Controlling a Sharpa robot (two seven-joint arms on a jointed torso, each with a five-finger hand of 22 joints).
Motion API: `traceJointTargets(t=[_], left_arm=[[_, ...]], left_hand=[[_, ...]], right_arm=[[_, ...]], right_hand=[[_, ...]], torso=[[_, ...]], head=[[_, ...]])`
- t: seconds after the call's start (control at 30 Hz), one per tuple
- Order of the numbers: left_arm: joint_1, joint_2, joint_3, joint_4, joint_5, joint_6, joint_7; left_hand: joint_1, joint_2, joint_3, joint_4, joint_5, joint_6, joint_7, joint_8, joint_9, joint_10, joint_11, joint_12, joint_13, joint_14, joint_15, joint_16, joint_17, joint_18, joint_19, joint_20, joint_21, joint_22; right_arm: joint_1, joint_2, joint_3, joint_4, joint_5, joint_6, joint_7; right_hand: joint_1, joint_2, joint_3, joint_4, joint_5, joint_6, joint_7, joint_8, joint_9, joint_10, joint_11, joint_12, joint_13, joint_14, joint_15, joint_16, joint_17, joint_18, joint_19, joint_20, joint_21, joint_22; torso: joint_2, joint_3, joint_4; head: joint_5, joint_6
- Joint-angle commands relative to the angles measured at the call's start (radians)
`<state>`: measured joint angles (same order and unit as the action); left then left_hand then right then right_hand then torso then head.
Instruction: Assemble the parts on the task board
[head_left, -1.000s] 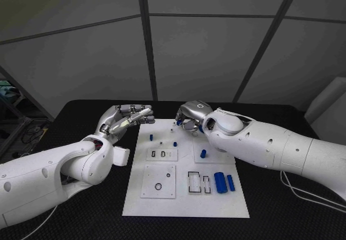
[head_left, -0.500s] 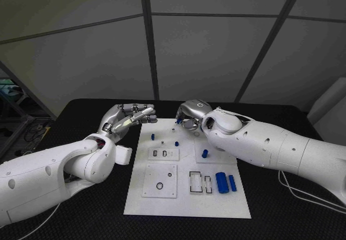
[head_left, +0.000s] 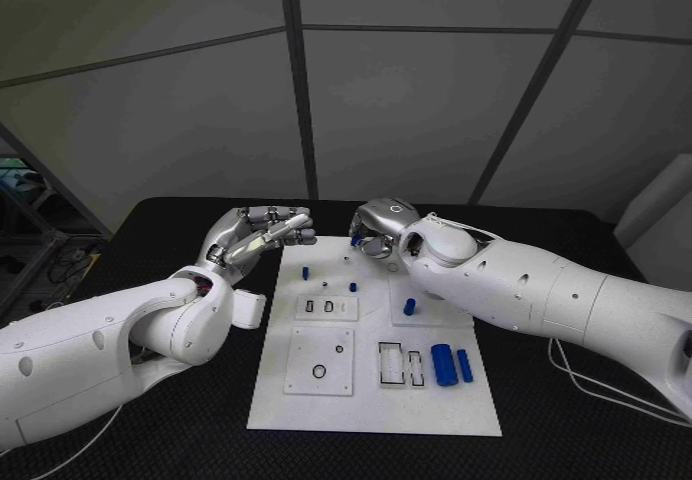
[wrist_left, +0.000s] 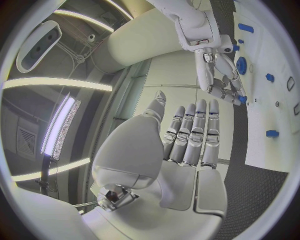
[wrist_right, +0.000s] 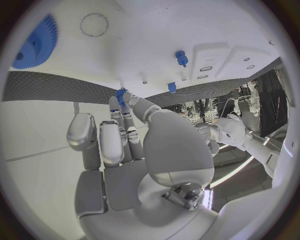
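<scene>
- The left robot hand (head_left: 263, 232), silver and many-fingered, hangs over the black surface (head_left: 188, 225) just beside the far left corner of the white flat plastic task board (head_left: 375, 400). In the left wrist view its fingers (wrist_left: 194, 131) are straight and close side by side, the thumb is apart, and nothing is in the palm; it touches no part.
- The right robot hand (head_left: 378, 235) is over the far edge of the board, with the fingers curled downward. In both wrist views a small blue part (wrist_right: 120, 93) sits at its fingertips (wrist_left: 232, 92), so I judge that it pinches this piece; how firm the pinch is, I cannot tell.
- On the board, going left to right, a short blue peg (head_left: 304, 272) stands near the far left, a small blue block (head_left: 408, 306) stands in the middle, and two blue cylinders (head_left: 450, 364) lie side by side near the right edge, beside open rectangular slots (head_left: 389, 363).
- Risk, as I judge it: the pinched piece is small and the hold is only at the tips, so it may slip or turn before it reaches its seat.
- A second risk: the right forearm (head_left: 490, 275) passes over the far right part of the board, and a low sweep may knock the standing pieces.
</scene>
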<state>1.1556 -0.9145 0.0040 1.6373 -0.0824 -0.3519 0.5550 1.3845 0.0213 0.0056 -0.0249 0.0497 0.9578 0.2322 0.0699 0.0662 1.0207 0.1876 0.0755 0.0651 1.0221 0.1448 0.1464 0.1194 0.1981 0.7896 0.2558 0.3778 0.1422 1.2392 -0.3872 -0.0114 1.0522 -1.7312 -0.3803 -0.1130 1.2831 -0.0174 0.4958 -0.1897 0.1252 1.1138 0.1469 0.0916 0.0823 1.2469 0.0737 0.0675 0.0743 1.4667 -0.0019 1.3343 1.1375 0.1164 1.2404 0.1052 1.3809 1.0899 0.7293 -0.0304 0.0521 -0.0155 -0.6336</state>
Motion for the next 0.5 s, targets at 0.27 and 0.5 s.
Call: traceJointTargets(t=[0.27,0.5], left_arm=[[0.003,0.005,0.001,-0.001,-0.001,0.015,0.004],[0.004,0.008,0.001,-0.001,-0.001,0.015,0.004]], left_hand=[[0.003,0.009,0.002,-0.007,0.006,-0.002,0.004,-0.003,0.0,-0.004,-0.002,-0.001,0.0,0.0,-0.001,0.0,-0.001,-0.014,0.001,0.001,-0.003,-0.001],[0.003,0.009,0.002,-0.007,0.006,-0.002,0.004,-0.003,0.0,-0.004,-0.002,-0.001,0.0,0.0,-0.001,0.0,-0.001,-0.014,0.001,0.001,-0.003,-0.001]], right_arm=[[0.002,0.021,0.001,-0.029,0.001,0.016,0.012],[0.002,0.028,0.001,-0.042,0.005,0.028,0.014]], right_hand=[[-0.003,-0.006,0.002,0.002,0.004,0.008,0.002,-0.001,0.001,-0.001,0.004,-0.004,-0.001,0.033,-0.001,0.006,0.0,-0.02,0.008,0.001,0.003,0.0],[-0.004,-0.006,0.003,0.003,0.004,0.008,0.003,-0.001,0.001,-0.001,0.004,-0.004,-0.001,0.032,0.0,0.005,-0.001,-0.02,0.008,0.002,0.003,0.001]], torso=[[0.001,-0.0001,-0.0002],[0.0,-0.0007,-0.0007]], head=[[0.007,-0.005],[0.006,-0.009]])
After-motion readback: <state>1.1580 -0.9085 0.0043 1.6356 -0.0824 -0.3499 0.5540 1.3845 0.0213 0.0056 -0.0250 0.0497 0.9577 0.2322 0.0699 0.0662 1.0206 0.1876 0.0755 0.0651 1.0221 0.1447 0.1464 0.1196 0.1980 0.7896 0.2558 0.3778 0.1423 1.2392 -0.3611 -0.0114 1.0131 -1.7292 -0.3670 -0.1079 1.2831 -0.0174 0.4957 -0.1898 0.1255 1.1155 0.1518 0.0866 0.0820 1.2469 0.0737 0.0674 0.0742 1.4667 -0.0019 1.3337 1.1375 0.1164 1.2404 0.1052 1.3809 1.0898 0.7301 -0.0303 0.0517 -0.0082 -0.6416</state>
